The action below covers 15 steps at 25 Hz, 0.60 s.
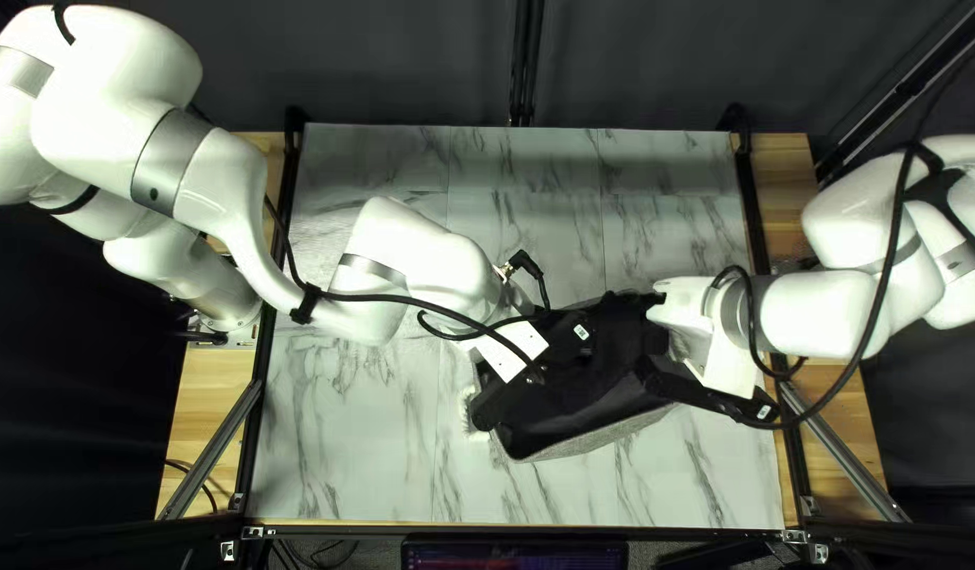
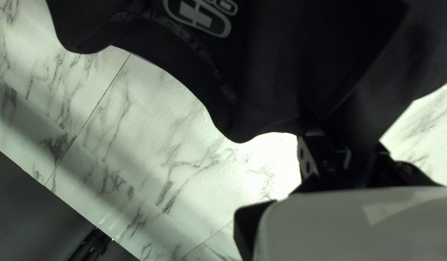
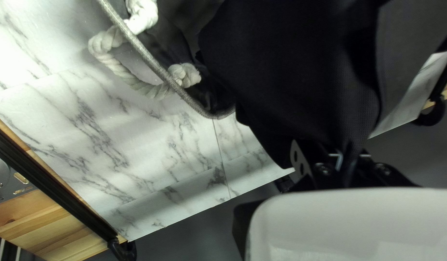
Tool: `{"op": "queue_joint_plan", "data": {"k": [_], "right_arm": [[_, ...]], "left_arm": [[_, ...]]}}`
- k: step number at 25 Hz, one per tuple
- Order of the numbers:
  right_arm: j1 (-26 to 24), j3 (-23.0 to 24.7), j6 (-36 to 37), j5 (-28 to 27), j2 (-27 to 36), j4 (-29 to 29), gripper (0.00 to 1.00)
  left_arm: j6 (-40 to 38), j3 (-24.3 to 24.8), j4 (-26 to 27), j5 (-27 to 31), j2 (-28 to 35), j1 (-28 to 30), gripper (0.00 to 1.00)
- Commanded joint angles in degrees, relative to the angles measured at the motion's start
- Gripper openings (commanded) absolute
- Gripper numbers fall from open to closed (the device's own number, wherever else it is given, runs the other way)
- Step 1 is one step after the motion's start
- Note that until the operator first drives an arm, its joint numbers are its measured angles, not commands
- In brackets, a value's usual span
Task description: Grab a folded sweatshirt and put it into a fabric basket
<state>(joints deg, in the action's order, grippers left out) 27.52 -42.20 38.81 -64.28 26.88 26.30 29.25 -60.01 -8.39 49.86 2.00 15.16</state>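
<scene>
Sweatshirt (image 1: 611, 329), pale print (image 2: 204, 20) showing, slung crosswise between left gripper (image 1: 553, 369) and right gripper (image 1: 669, 372), both clenched on it; long axis unclear.

The black cloth sweatshirt (image 2: 281, 63) looks matt, that twisted white rope handle (image 3: 128, 78) rough, the flat white marble-patterned tabletop (image 1: 361, 454) glossy.

Two arms (image 1: 218, 190), one sweatshirt (image 2: 286, 72), one basket (image 1: 604, 436) and one table (image 1: 345, 464) are visible.
</scene>
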Motion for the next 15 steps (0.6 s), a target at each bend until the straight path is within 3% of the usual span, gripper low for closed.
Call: {"op": "queue_joint_plan", "data": {"k": [1, 15], "right_arm": [[-0.29, 0.57, -0.46, -0.17, 0.16, -0.56, 0.03], [-3.02, 1.14, -0.32, 3.46, -3.77, -2.77, 0.04]], "left_arm": [[0.47, 1.17, -0.03, -2.07, -0.39, -0.50, 0.00], [-2.23, 6.26, -0.84, -9.13, -1.43, 0.21, 0.00]]}}
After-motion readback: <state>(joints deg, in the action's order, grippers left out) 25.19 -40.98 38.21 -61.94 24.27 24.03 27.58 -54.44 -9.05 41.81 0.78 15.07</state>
